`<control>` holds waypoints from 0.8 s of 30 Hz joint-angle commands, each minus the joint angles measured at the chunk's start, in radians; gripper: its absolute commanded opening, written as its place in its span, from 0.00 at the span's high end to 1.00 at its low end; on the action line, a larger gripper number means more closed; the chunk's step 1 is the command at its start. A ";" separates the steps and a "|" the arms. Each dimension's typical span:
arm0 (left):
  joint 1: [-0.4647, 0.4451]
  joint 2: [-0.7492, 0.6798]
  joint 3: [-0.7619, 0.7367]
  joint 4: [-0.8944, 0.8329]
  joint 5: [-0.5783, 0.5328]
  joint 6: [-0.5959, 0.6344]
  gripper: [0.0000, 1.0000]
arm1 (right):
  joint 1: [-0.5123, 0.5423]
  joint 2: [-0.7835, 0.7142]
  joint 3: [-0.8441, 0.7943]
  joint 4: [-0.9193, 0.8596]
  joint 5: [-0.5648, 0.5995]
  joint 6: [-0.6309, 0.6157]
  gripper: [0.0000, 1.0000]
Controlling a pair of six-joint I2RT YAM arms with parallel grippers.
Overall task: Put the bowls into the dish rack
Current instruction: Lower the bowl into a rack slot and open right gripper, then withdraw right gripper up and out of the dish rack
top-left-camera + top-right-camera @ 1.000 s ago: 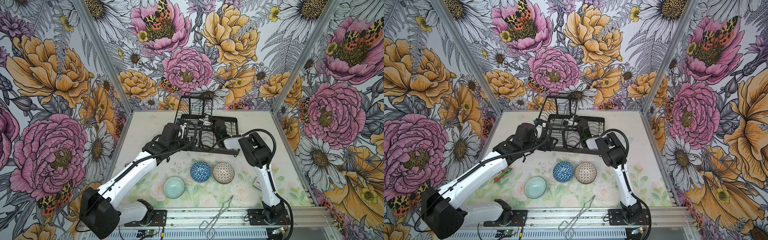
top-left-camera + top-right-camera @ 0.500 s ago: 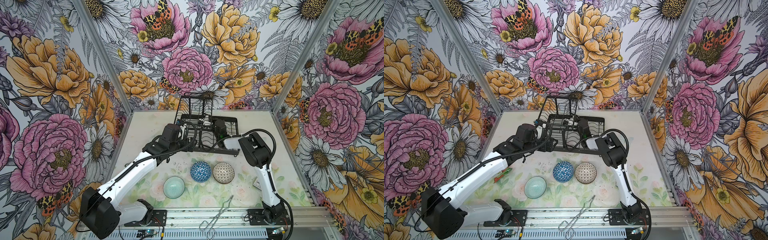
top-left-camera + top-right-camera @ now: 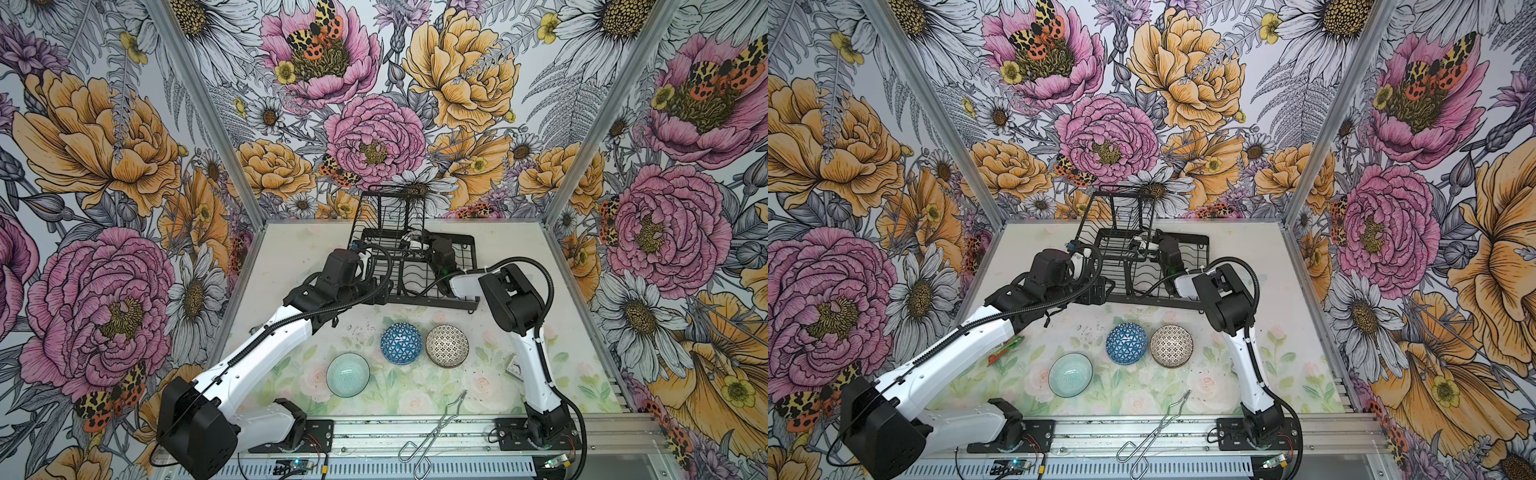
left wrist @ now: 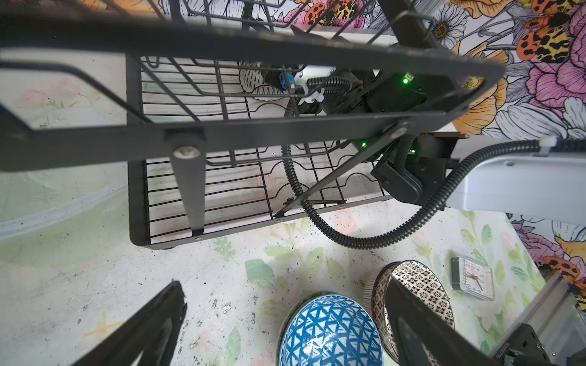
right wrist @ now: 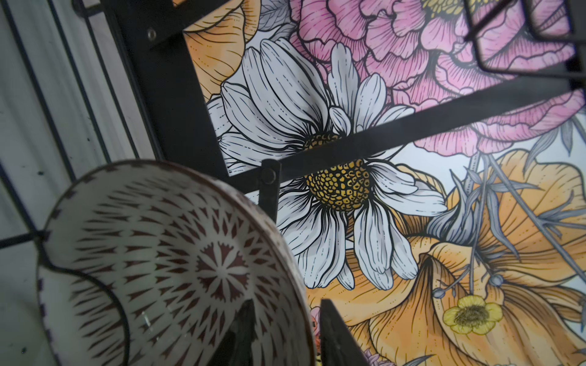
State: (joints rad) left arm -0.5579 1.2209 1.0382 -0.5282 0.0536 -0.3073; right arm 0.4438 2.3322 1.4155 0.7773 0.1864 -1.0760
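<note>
The white ceramic bowl with dark dashed pattern (image 5: 177, 263) is tilted inside the black metal wire dish rack (image 3: 432, 302), and the right end effector (image 5: 285, 304) is released, jaws slack astride the rim. A straight retreat is advised, so the rim is not dragged. Room is cramped by the raised upper basket (image 3: 388, 208) and cross braces (image 5: 412, 126). The left end effector (image 4: 285, 285) is spread wide, empty, beside the rack; three more bowls (image 3: 401, 343) are left on the bench (image 3: 299, 245)
</note>
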 commanded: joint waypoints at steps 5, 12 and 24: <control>0.010 -0.011 -0.009 0.004 -0.010 0.002 0.01 | 0.001 -0.152 -0.092 -0.016 -0.004 0.042 0.01; 0.019 -0.004 0.009 0.006 -0.020 0.025 0.01 | -0.001 -0.269 -0.236 0.010 0.046 0.001 0.00; 0.034 -0.029 0.000 0.006 -0.026 0.037 0.01 | 0.001 -0.492 -0.544 0.078 0.170 -0.017 0.00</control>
State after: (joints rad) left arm -0.5377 1.2205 1.0378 -0.5282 0.0502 -0.2932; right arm 0.4438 1.9202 0.9100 0.8051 0.3058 -1.0977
